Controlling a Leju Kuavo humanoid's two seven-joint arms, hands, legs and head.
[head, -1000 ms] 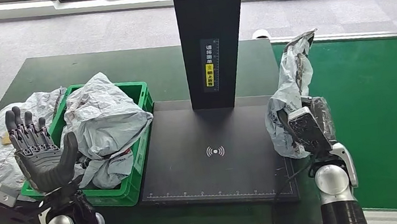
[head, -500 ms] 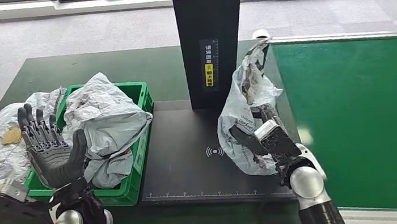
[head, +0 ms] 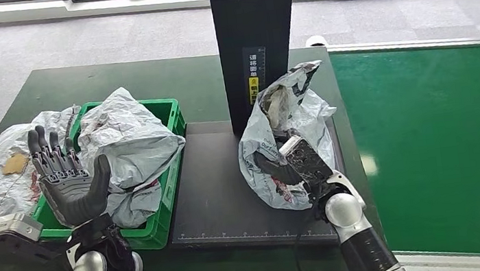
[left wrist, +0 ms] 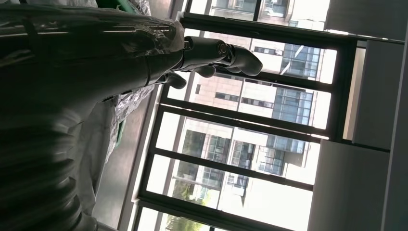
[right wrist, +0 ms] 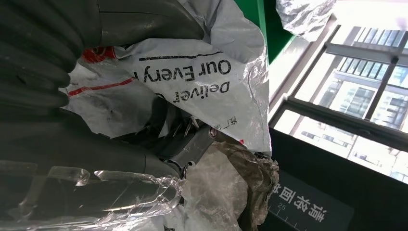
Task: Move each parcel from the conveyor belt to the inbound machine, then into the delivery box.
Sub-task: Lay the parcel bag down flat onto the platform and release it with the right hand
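The parcel (head: 286, 140), a crumpled grey plastic mailer bag with black print, stands over the right part of the inbound machine (head: 220, 193), just in front of its black upright column. The right hand (head: 289, 164) grips it from the near side, low on the bag, with the thumb wrapped across the front; in the right wrist view the parcel (right wrist: 202, 91) bulges out past the dark fingers (right wrist: 29, 82). The bag's long axis runs roughly upright, leaning a little to the right, its twisted, torn-looking top pointing up toward the column. The skin is thin, glossy and heavily creased.

The machine's base is a flat matte black plate with a ruler scale along its near edge. To its left sits the delivery box (head: 163, 207), a green plastic crate, heaped with other wrinkled grey bags, and one more bag lies on the dark green surface (head: 147, 78) to the left of the crate. The left hand (head: 70, 180) is raised before the crate, palm up, fingers spread, holding nothing. The green conveyor belt (head: 445, 138) lies to the right.
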